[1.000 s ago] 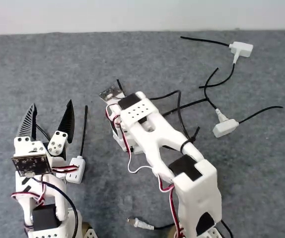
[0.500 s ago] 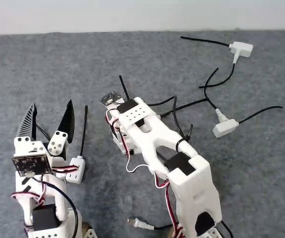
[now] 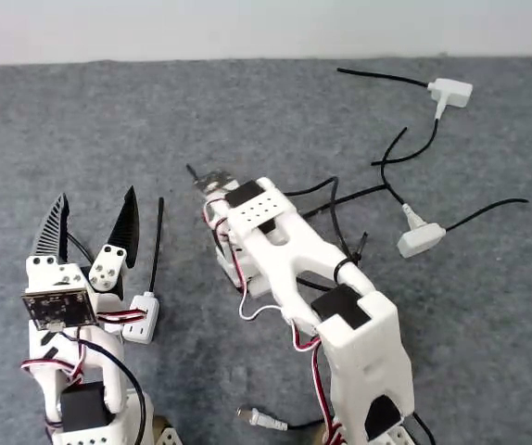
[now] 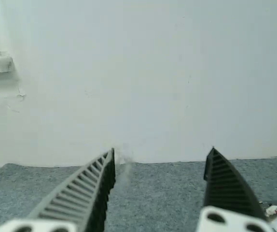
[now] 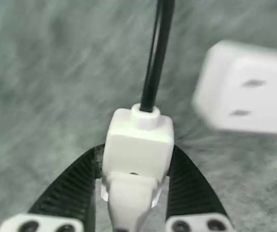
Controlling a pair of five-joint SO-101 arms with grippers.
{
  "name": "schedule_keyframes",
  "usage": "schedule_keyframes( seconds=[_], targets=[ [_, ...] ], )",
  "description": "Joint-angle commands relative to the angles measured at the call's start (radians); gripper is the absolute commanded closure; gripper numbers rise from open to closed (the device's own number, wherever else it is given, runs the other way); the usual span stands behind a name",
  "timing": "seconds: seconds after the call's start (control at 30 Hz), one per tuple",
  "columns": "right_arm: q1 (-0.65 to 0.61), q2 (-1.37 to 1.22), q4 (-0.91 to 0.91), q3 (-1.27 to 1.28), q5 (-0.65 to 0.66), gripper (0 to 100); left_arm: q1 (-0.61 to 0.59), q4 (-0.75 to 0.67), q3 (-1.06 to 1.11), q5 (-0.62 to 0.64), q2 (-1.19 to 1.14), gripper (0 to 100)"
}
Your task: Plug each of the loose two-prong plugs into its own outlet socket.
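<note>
High view: left hand [image 3: 97, 197] is spread wide with nothing in it, parked near-left on the bench [image 3: 81, 120]. The small socket [image 3: 143, 315] just beside that arm looks unfilled. A loose plug [image 3: 261, 419] lies at the near edge, not mated. Far right are a T-shaped piece [image 3: 449, 91] and an angled piece [image 3: 421, 239]; can't tell if either is a mated pair. Right arm [image 3: 285, 246] is bent down mid-bench. Left wrist view: fingers apart, nothing between them but bench and wall. Right wrist view: right hand [image 5: 136, 150] is pinching a white socket block with a plug [image 5: 137, 140] seated in it, black cord [image 5: 155, 58] running away from it. Another socket block [image 5: 247, 87] is just beside it but apart, slots showing, so empty. My read: one insertion confirmed, at least one plug left. Versus the earlier high frames: right wrist has swung slightly, and the cord end [image 3: 193, 172] past it now points left instead of up. Left arm, loose plug and far pieces unchanged.
</note>
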State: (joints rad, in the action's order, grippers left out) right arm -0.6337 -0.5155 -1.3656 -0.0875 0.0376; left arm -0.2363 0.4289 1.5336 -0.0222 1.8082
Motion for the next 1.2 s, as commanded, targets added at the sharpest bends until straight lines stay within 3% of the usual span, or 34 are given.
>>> schedule_keyframes(
  seconds=[0.0,0.33,0.7,0.87,1.17],
  targets=[
    [-0.008,0.203,-0.070,-0.021,0.069,99.0,0.009,-0.032,-0.010,0.006,0.009,70],
    [0.025,0.562,-0.269,-0.020,0.247,99.0,0.009,-0.032,-0.010,0.006,0.009,70],
    [0.305,0.851,-0.211,0.075,0.479,99.0,0.038,-0.031,0.001,0.002,0.009,70],
    [0.501,0.947,-0.030,0.189,0.565,99.0,0.041,-0.032,0.010,-0.014,0.009,70],
    [0.766,0.914,0.647,0.430,0.606,99.0,0.041,-0.032,0.010,-0.014,0.009,70]
  ],
)
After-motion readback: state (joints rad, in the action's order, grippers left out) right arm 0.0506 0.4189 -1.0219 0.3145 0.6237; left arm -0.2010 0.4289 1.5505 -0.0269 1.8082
